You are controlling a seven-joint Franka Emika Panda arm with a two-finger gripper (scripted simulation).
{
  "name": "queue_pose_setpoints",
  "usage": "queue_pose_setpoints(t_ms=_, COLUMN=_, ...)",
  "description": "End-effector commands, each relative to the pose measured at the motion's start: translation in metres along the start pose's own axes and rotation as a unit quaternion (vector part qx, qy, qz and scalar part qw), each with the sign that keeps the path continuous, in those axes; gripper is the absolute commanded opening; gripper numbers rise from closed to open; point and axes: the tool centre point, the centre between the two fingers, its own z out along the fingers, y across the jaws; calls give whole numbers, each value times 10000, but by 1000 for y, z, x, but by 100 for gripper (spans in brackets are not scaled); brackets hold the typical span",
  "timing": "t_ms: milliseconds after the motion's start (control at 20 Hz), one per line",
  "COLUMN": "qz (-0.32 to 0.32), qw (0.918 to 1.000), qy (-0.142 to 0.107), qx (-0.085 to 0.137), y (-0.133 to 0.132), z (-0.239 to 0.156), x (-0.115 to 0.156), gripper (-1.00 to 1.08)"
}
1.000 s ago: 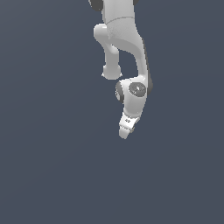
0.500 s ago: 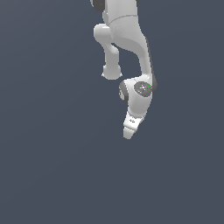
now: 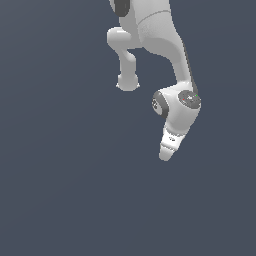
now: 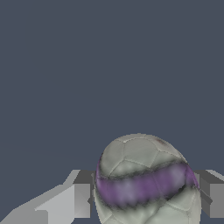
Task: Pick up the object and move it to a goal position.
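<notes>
In the wrist view the object (image 4: 142, 162), a roundish pale grey-white ball with a purple band, sits between my two grey fingers (image 4: 82, 199). The gripper (image 4: 145, 199) is shut on it, with a finger pressed against each side. In the exterior view the white gripper (image 3: 166, 152) hangs from the arm over the dark grey floor, pointing down and slightly toward the exterior view's left. The object cannot be made out there, at the gripper's tip.
The white arm (image 3: 165, 45) reaches down from the top of the exterior view. A plain dark grey floor (image 3: 60, 190) fills the rest of both views. No goal marker shows.
The gripper has moved toward the exterior view's right and slightly down, and the arm has stretched with it.
</notes>
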Motion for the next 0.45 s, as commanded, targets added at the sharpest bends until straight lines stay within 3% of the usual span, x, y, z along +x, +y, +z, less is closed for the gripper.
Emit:
queue_pose_setpoints(t_ms=0, qz=8, qw=10000, qy=1, qx=-2, y=-1, z=-5, x=14, gripper=-100)
queue_pose_setpoints(t_ms=400, qz=7, qw=10000, qy=-1, qx=-3, y=-3, z=-11, x=29, gripper=-100)
